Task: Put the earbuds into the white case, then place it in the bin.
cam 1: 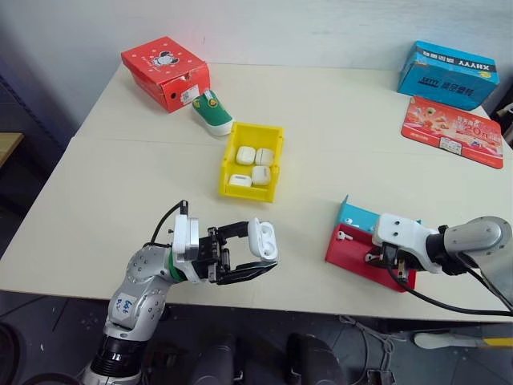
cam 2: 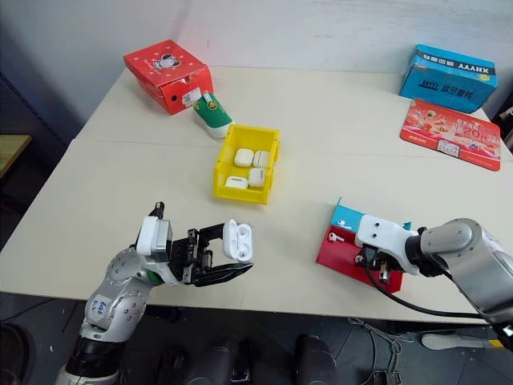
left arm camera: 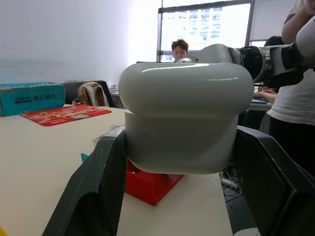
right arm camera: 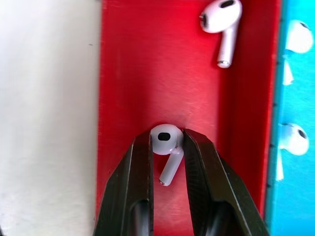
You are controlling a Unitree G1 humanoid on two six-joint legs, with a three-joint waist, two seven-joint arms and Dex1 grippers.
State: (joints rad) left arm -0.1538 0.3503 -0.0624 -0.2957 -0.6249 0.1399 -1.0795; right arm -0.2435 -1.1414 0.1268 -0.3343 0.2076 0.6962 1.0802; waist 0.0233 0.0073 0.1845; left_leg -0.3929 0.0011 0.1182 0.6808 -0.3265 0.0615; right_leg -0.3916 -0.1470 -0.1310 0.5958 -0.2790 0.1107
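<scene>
The left end effector [cam 1: 255, 258] is clamped on the white case [cam 1: 263, 239], which it holds above the near edge of the worktop [cam 1: 104, 200], lid open. The right end effector [right arm camera: 167, 162] points down into the red-and-blue tray [cam 1: 353, 258], and its two black fingers [right arm camera: 138, 182] are closed on one earbud [right arm camera: 165, 140]. A second earbud [right arm camera: 221, 19] lies in the red part of the tray, just beyond this end effector. The yellow bin [cam 1: 231, 164] stands farther away, beyond the left end effector and between both arms, with four white cases [cam 1: 252, 166] inside it. Behind the bin are a green shoe [cam 1: 213, 111] and a red box [cam 1: 166, 70].
</scene>
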